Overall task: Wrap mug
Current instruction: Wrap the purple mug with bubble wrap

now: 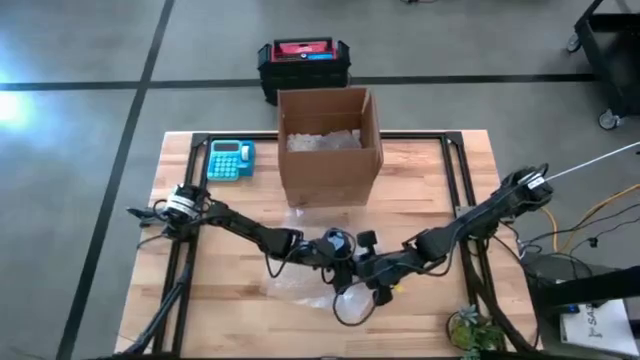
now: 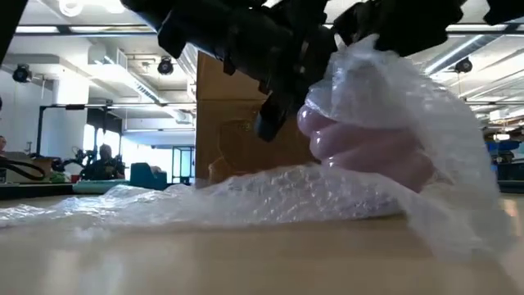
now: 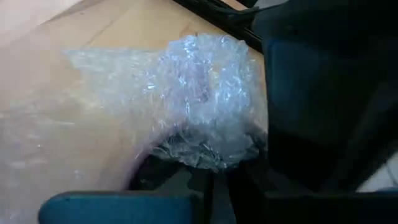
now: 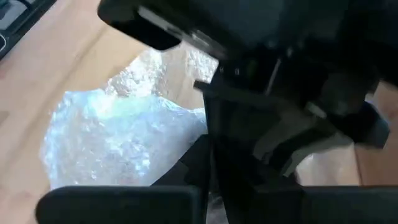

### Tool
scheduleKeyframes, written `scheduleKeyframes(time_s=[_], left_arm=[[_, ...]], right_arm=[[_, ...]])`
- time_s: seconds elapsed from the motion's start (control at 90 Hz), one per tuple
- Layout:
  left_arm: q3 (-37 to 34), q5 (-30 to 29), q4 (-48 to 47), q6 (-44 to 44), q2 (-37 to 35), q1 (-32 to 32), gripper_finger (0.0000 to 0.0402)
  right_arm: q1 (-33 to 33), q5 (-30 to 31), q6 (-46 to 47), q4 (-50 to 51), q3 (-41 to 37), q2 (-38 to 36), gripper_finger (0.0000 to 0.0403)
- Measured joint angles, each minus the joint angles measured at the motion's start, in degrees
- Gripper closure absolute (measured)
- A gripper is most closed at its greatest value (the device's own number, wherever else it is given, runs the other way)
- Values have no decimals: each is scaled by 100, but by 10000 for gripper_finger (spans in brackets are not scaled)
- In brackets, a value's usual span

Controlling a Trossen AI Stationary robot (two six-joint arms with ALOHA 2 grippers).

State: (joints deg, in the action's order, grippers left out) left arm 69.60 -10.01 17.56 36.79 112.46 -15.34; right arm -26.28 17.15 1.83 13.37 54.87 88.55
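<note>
Wrapping is under way: bubble wrap is draped over the pink mug, which sits directly below both grippers. Left gripper and right gripper meet over it; jaw opening and grip cannot be told. Next move likely calls for tucking the loose sheet under.

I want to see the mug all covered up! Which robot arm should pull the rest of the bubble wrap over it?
Probably the left. Its gripper sits above the loose bubble wrap spread on its side, while the right gripper is beside the pink mug.
</note>
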Motion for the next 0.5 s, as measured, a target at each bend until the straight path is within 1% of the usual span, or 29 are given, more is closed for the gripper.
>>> scheduleKeyframes(time_s=[0.144, 0.2, 0.311, 0.5], left_arm=[[-2, 82, -144, -32, -240, -8, 378], [-2, 202, -191, -73, -395, -16, 377], [9, 213, -190, -216, -637, -43, 377], [7, 159, -233, -336, -832, -133, 377]], right_arm=[[-4, -55, 214, 599, -34, -105, 389], [8, 14, 283, 833, -46, -121, 389], [28, 169, 358, 1064, -39, -146, 389], [72, 148, 357, 1198, -16, -148, 389]])
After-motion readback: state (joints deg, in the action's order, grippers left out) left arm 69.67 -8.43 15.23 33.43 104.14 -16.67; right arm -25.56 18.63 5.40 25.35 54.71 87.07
